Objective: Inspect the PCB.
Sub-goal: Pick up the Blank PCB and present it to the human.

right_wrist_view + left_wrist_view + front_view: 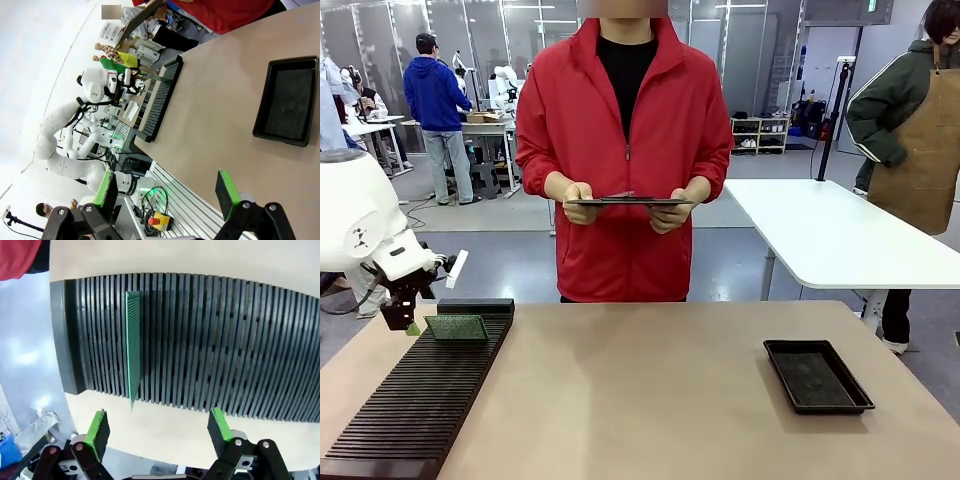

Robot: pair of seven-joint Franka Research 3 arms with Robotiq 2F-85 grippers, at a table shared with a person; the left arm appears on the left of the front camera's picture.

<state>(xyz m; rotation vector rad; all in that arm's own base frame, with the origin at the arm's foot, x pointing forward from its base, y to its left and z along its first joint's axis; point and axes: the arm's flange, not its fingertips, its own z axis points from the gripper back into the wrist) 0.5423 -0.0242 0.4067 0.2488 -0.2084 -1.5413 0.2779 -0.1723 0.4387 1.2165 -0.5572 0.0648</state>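
Locate the PCB [457, 327] [133, 345]. It stands on edge in a slot near the far end of the black slotted rack [410, 400], which lies along the worktop's [640, 390] left edge. The left gripper [402, 320] [159, 412] hangs just off the rack's left side, level with the PCB, jaws wide and empty. The right gripper [165, 175] hangs by the worktop's near edge, jaws wide and empty. The black tray [817, 375] lies near the right edge.

Open lab hall: white worktable [820, 230], glass partitions [740, 50], shelving [760, 135], grey floor [500, 270]
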